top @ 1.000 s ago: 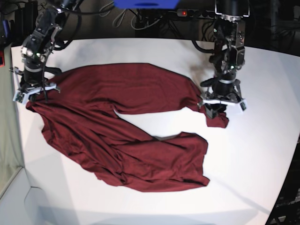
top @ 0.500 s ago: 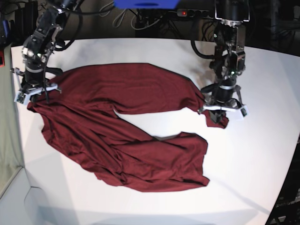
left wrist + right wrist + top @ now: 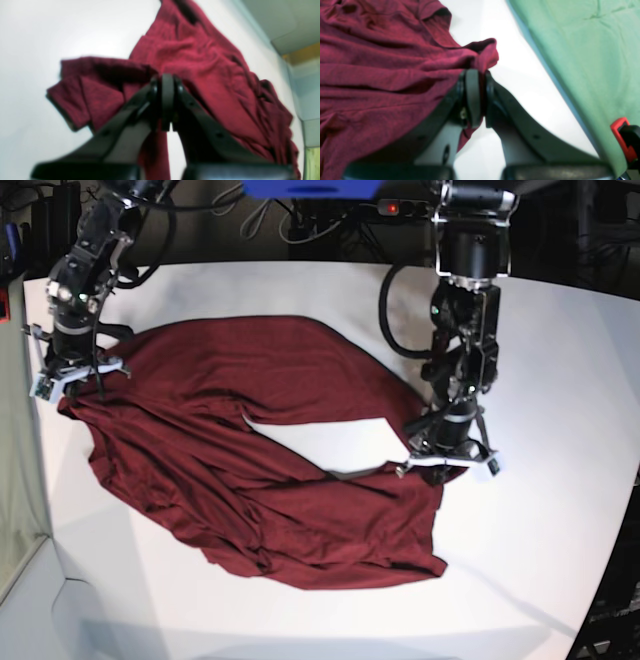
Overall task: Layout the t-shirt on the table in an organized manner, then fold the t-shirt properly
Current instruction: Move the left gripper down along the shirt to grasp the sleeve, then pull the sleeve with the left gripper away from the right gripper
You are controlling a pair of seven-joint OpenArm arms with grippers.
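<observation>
Both arms reach down, left claw (image 3: 447,460) and right claw (image 3: 72,372) clamped.

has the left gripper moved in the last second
Yes. In the base view the left gripper, shut on the t-shirt, moved toward the table's near edge and slightly leftward, dragging the sleeve.
</observation>
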